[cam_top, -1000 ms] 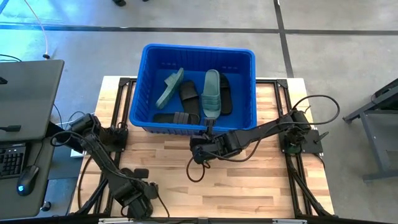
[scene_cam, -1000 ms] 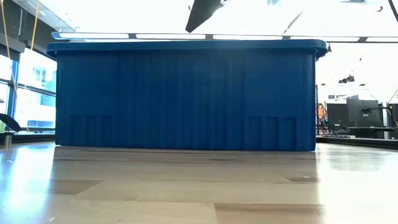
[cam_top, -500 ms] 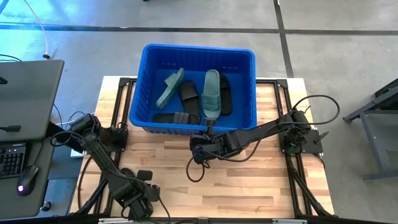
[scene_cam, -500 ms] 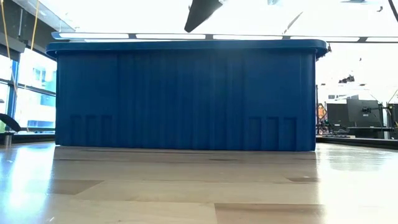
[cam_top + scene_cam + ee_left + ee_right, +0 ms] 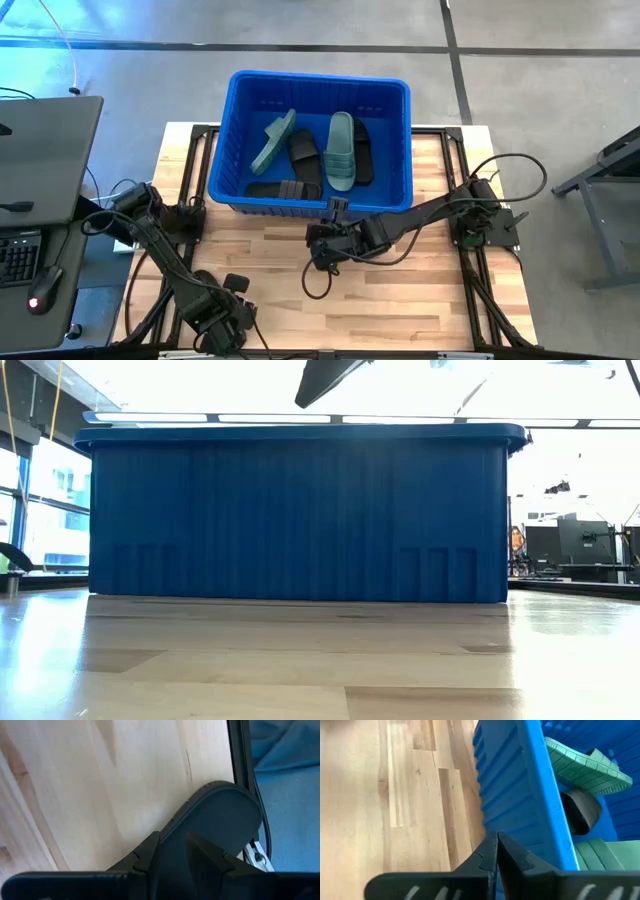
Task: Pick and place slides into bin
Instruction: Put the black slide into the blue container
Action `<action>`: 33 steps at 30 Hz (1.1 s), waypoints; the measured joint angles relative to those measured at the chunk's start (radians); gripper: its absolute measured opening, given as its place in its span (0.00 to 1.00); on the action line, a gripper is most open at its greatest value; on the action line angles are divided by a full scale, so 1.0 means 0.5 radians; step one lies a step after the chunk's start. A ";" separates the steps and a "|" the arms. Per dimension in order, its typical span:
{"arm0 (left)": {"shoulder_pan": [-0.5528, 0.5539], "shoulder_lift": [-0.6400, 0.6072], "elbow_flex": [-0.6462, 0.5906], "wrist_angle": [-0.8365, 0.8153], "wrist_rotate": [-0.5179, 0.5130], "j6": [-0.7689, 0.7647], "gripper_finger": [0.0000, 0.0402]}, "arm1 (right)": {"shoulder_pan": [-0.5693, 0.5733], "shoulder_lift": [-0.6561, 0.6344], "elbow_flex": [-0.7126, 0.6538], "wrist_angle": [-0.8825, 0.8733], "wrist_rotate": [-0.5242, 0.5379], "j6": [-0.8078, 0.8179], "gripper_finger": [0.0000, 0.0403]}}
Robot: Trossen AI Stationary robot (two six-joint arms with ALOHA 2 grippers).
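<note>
The right gripper [image 5: 496,851] has its jaws closed on nothing, just outside the near wall of the blue bin [image 5: 232,130]. The left gripper [image 5: 172,851], at the bench's [image 5: 400,290] near left corner, has jaws gripping a black slide [image 5: 220,815]. Five slides lie in the bin: two green [image 5: 341,150], three black [image 5: 304,152]

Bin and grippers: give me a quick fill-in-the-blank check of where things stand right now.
1. The bin holds ___ green slides beside black ones.
2. The right gripper, just outside the bin's near wall, is ___ and holds nothing.
3. By the left gripper, a black slide is near the table edge, not yet in the ___.

Missing words: two; shut; bin
</note>
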 joint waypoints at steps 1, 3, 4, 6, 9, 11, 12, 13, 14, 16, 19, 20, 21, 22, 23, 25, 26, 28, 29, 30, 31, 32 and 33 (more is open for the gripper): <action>0.000 0.000 0.000 0.001 0.024 0.012 0.21 | 0.008 0.000 0.000 0.000 -0.002 0.014 0.00; 0.000 0.000 -0.003 0.003 0.053 0.016 0.21 | 0.026 0.000 0.000 -0.006 -0.017 0.037 0.00; 0.000 0.000 -0.010 0.005 0.058 0.017 0.21 | 0.035 0.000 0.000 -0.014 -0.025 0.051 0.00; 0.000 0.000 -0.025 0.008 0.090 0.016 0.21 | 0.055 0.000 0.000 -0.015 -0.046 0.057 0.00; 0.000 0.000 -0.054 0.008 0.210 0.014 0.21 | 0.089 0.000 0.000 -0.015 -0.047 0.054 0.00; 0.000 0.000 -0.079 0.019 0.270 -0.019 0.21 | 0.111 0.000 0.000 -0.015 -0.047 0.053 0.00; 0.000 0.006 -0.082 0.024 0.276 -0.049 0.21 | 0.121 0.000 0.000 -0.015 -0.047 0.051 0.00; -0.001 0.012 -0.083 0.030 0.270 -0.077 0.21 | 0.131 0.000 0.000 -0.015 -0.047 0.048 0.00; -0.001 0.014 -0.084 0.038 0.251 -0.085 0.21 | 0.137 0.000 0.000 -0.015 -0.047 0.027 0.00; -0.001 0.014 -0.085 0.099 0.193 -0.086 0.21 | 0.148 0.000 0.000 -0.015 -0.047 -0.010 0.00; 0.000 0.014 -0.085 0.253 0.138 -0.090 0.21 | 0.156 0.000 0.000 -0.007 -0.049 0.010 0.00; 0.000 0.014 -0.085 0.309 0.122 -0.088 0.21 | 0.156 0.000 0.000 -0.006 -0.055 0.023 0.00; 0.000 0.014 -0.085 0.350 0.108 -0.086 0.21 | 0.156 0.000 0.000 -0.006 -0.060 0.043 0.00; 0.000 0.014 -0.085 0.373 0.084 -0.086 0.21 | 0.156 0.001 0.000 -0.006 -0.065 0.051 0.00; 0.000 0.014 -0.085 0.389 0.055 -0.085 0.21 | 0.156 0.001 0.000 -0.006 -0.066 0.051 0.00; -0.001 0.014 -0.085 0.432 -0.002 -0.082 0.21 | 0.155 0.001 0.000 -0.004 -0.067 0.040 0.00; -0.001 0.014 -0.085 0.441 -0.037 -0.066 0.21 | 0.154 0.001 -0.001 -0.003 -0.068 0.040 0.00; 0.000 0.014 -0.085 0.455 -0.088 -0.017 0.21 | 0.152 0.001 -0.001 0.000 -0.080 0.035 0.00; 0.000 0.014 -0.085 0.467 -0.108 0.004 0.21 | 0.151 0.001 -0.001 0.001 -0.084 0.035 0.00; 0.001 0.014 -0.085 0.481 -0.125 0.019 0.21 | 0.151 0.001 -0.001 0.001 -0.087 0.034 0.00; 0.002 0.014 -0.085 0.496 -0.142 0.023 0.21 | 0.152 0.001 -0.001 0.001 -0.089 0.034 0.00; 0.002 0.014 -0.085 0.508 -0.146 0.022 0.21 | 0.152 0.001 -0.001 0.001 -0.089 0.034 0.00; 0.001 0.014 -0.085 0.520 -0.147 0.023 0.21 | 0.152 0.001 -0.001 0.001 -0.094 0.034 0.00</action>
